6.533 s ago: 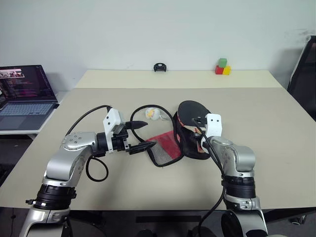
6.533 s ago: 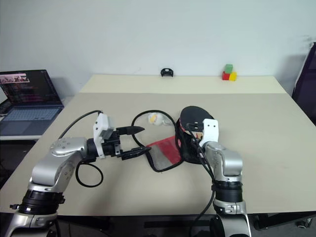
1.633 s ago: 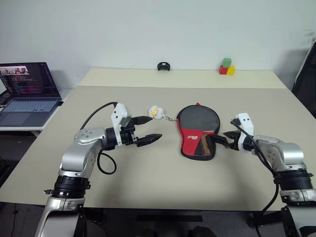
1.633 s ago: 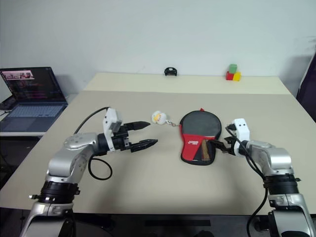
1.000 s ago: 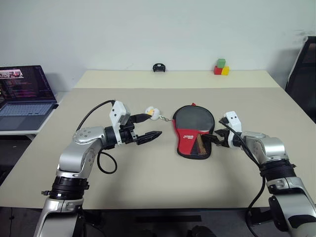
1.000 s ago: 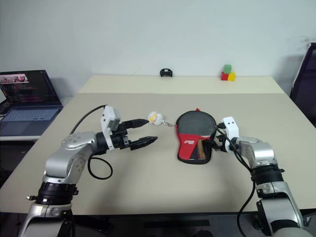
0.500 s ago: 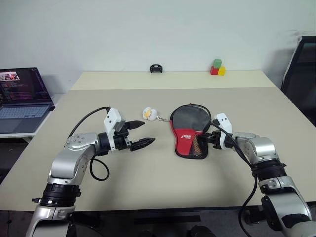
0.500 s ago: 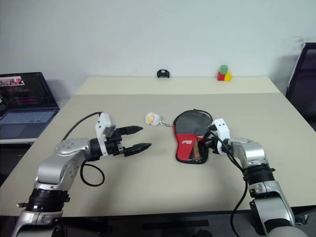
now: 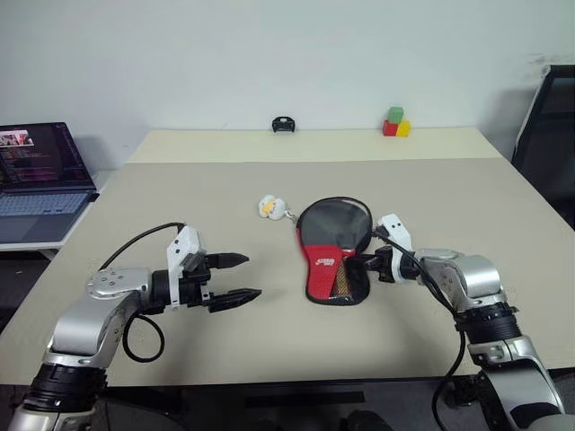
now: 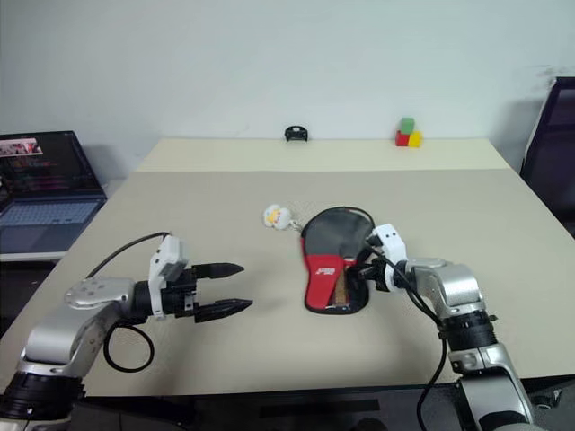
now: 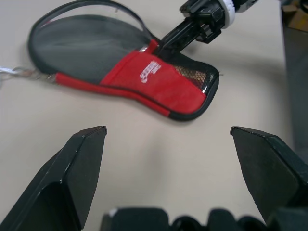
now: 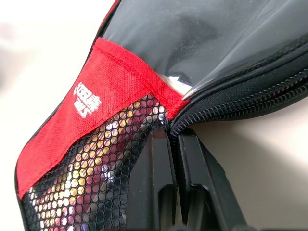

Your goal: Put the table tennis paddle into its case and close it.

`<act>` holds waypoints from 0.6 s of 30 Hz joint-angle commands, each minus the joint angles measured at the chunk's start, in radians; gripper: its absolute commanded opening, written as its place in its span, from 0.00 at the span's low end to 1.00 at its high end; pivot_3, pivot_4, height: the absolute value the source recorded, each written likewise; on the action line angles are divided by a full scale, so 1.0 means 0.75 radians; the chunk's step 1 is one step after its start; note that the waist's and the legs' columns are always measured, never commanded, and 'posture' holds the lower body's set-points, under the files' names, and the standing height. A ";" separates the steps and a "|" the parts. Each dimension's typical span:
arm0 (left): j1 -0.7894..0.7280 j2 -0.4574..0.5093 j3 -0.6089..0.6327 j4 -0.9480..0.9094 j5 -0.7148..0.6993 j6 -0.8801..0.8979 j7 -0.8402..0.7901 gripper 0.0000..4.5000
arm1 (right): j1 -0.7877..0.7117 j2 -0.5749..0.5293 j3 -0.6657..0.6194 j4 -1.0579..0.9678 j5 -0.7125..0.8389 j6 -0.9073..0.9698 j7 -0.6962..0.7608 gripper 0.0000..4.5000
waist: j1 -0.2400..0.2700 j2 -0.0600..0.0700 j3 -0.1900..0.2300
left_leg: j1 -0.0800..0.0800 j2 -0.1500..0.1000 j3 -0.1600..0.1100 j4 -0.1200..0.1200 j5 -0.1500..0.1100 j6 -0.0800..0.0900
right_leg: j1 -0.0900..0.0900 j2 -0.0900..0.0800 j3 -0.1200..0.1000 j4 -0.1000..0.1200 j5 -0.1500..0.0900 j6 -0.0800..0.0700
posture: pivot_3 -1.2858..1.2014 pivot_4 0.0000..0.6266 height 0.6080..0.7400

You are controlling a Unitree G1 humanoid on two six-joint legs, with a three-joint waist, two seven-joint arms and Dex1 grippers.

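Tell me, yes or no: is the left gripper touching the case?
No: the left gripper hangs open over bare table, well apart from the case.

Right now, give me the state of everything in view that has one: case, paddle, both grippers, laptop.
case: flat on the table, zipper partly open along the edge nearest the right gripper.
table tennis paddle: inside the case, black face showing behind the clear panel.
right gripper: shut on the case's zipper edge.
left gripper: open, holding nothing, apart from the case.
laptop: lid up, screen lit.
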 commanded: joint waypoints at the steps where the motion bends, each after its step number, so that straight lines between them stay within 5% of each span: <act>1: 0.039 0.037 0.027 -0.089 -0.052 0.011 -0.047 1.00 | 0.049 -0.005 0.016 -0.173 0.090 0.094 0.029 0.00 | 0.000 0.000 0.000 | 0.000 0.000 0.000 -0.001 0.000 0.000 | 0.000 0.000 0.000 -0.001 0.000 0.000 | 0.52 0.24 1.00; 18: 0.075 0.070 -0.022 -0.150 -0.060 0.027 -0.110 1.00 | 0.379 -0.029 -0.195 -0.705 0.314 0.498 -0.128 0.00 | 0.031 0.000 0.000 | 0.000 0.000 0.000 -0.011 0.000 0.000 | 0.000 -0.001 -0.001 -0.010 0.000 0.000 | 0.52 0.24 1.00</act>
